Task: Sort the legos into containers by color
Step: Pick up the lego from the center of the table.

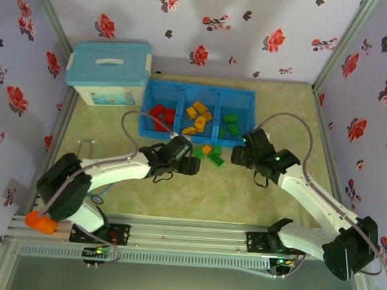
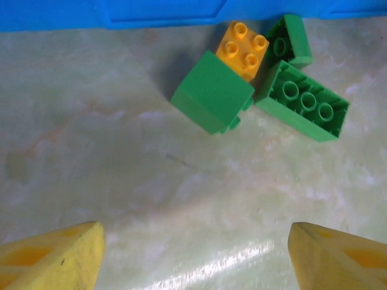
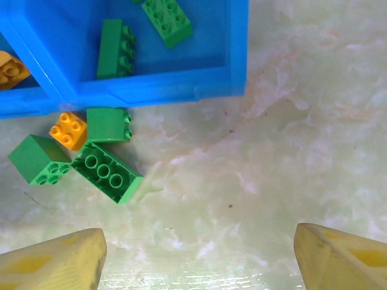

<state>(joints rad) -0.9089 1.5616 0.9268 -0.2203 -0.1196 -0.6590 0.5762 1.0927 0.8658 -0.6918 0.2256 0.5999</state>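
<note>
Blue tray point(image 1: 250, 99): red legos point(image 1: 161, 113) in its 9 o'clock compartment, orange legos point(image 1: 199, 117) in the centre, green legos point(image 1: 231, 124) at 3 o'clock. Just off its 6 o'clock edge, three green bricks point(image 2: 211, 90) cluster with one orange brick point(image 2: 243, 49).

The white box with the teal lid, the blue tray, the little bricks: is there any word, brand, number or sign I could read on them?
No text can be read anywhere.
White box: a small bluish sticker on its front, too blurred to read.
Blue tray: plain, no lettering visible.
Bricks: no lettering can be made out.
</note>
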